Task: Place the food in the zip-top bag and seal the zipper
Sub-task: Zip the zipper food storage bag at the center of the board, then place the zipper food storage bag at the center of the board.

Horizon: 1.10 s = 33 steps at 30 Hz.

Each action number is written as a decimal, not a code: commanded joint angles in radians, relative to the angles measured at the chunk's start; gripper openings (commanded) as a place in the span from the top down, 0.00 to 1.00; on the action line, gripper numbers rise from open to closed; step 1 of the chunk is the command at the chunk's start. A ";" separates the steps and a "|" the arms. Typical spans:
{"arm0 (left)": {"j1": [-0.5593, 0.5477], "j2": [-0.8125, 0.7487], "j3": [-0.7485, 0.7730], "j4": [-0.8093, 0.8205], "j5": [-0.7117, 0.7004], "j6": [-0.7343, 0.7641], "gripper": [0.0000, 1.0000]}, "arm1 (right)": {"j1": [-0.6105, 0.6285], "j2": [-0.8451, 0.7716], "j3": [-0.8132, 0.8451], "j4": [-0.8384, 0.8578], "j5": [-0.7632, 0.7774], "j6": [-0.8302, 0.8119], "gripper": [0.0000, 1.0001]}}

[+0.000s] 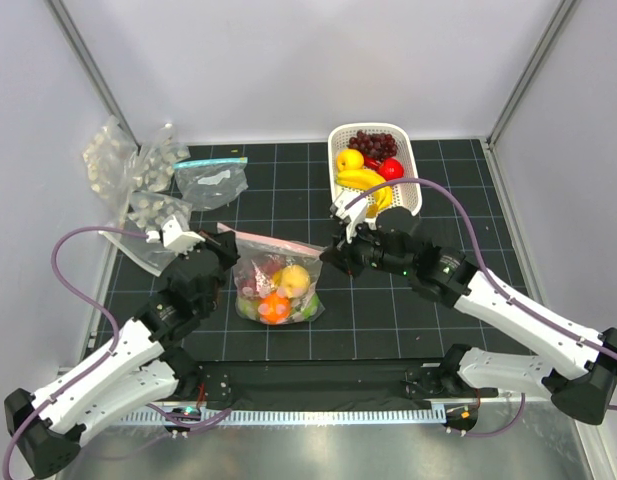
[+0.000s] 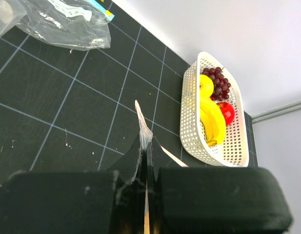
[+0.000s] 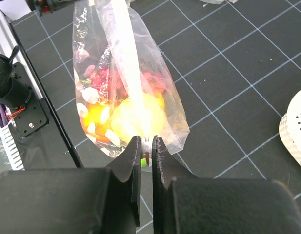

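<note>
Both zipper [image 1: 273, 241] ends are clamped: one by left gripper [image 1: 225, 246], other by right gripper [image 1: 329, 256]. Food [image 1: 293, 281] is enclosed in zip-top bag [image 1: 246, 268].

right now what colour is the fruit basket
White basket, perforated with holes; best in left wrist view.

Black gridded tabletop [image 1: 388, 310]. Far right: white perforated basket [image 1: 407, 203], upright. Far left: heap of crumpled clear dotted bags [image 1: 128, 170]. Just beside the heap lies a flat clear bag [image 1: 213, 182] with a teal strip [image 1: 210, 161] and white label.
</note>
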 commanded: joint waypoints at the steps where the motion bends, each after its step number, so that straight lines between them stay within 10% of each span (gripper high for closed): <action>1: 0.032 -0.005 -0.002 -0.021 -0.151 0.018 1.00 | -0.003 -0.059 0.032 -0.070 0.065 0.005 0.99; 12: 0.032 -0.042 -0.088 0.260 0.093 0.124 0.93 | -0.003 -0.071 -0.052 0.076 0.201 0.037 0.99; 15: 0.030 -0.036 -0.085 0.260 0.096 0.124 0.62 | -0.004 -0.085 -0.075 0.110 0.278 0.046 0.99; 16: 0.030 -0.039 -0.083 0.257 0.099 0.124 0.24 | -0.004 -0.091 -0.087 0.117 0.304 0.049 0.99; 18: 0.032 -0.046 -0.068 0.217 0.113 0.117 0.01 | -0.009 -0.105 -0.097 0.134 0.343 0.055 0.99; 33: 0.032 -0.105 -0.083 0.216 0.134 0.132 0.00 | -0.297 -0.002 -0.061 0.229 0.525 0.181 0.99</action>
